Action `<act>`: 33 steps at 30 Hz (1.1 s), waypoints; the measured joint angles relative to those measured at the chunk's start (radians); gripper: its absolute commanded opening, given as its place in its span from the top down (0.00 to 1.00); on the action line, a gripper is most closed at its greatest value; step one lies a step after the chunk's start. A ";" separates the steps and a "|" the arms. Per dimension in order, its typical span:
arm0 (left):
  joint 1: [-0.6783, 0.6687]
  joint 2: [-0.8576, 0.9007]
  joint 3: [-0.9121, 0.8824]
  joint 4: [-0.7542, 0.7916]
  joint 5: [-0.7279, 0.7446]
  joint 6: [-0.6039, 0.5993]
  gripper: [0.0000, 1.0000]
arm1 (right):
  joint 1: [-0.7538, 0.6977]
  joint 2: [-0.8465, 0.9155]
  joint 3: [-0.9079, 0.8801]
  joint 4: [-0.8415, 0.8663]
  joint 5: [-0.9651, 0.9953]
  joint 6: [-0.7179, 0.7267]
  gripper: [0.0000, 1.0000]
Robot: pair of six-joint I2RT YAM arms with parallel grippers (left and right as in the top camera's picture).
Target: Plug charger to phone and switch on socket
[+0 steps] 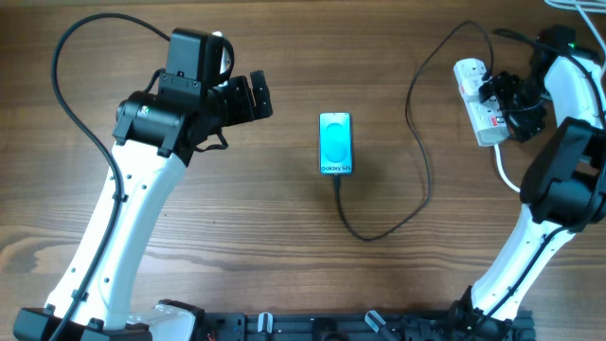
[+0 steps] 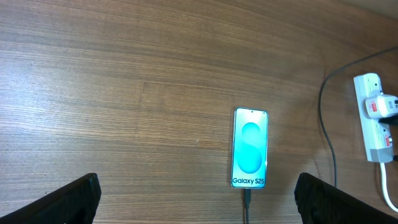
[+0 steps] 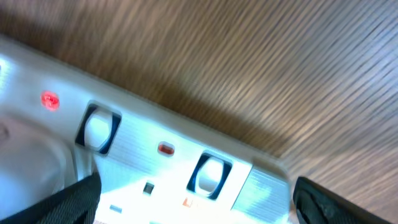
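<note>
The phone (image 1: 336, 143) lies flat mid-table with its turquoise screen up; it also shows in the left wrist view (image 2: 250, 148). The black charger cable (image 1: 418, 161) is plugged into its bottom edge (image 2: 247, 200) and loops right to a white adapter (image 2: 384, 105) on the socket (image 1: 476, 104). The socket, a white power strip, lies at the far right. My right gripper (image 1: 511, 102) is open, straddling the socket, which fills the right wrist view (image 3: 155, 168) with a lit red light (image 3: 50, 99). My left gripper (image 1: 254, 98) is open and empty, left of the phone.
A thick white cord (image 1: 504, 167) leaves the socket toward the right arm. A black arm cable (image 1: 71, 85) arcs over the table's left part. Bare wood lies between the left gripper and the phone.
</note>
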 measured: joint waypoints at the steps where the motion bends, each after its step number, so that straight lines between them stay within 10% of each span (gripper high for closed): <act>1: 0.000 0.000 0.000 0.000 0.000 0.000 0.00 | 0.005 0.000 0.000 -0.014 -0.006 -0.006 0.00; 19: 0.000 0.000 0.000 0.000 0.000 0.000 0.00 | 0.019 -0.396 -0.013 -0.254 -0.063 -0.058 0.00; 33: 0.000 0.000 0.000 0.000 0.000 0.000 0.00 | 0.311 -0.845 -0.289 -0.265 -0.035 -0.145 0.00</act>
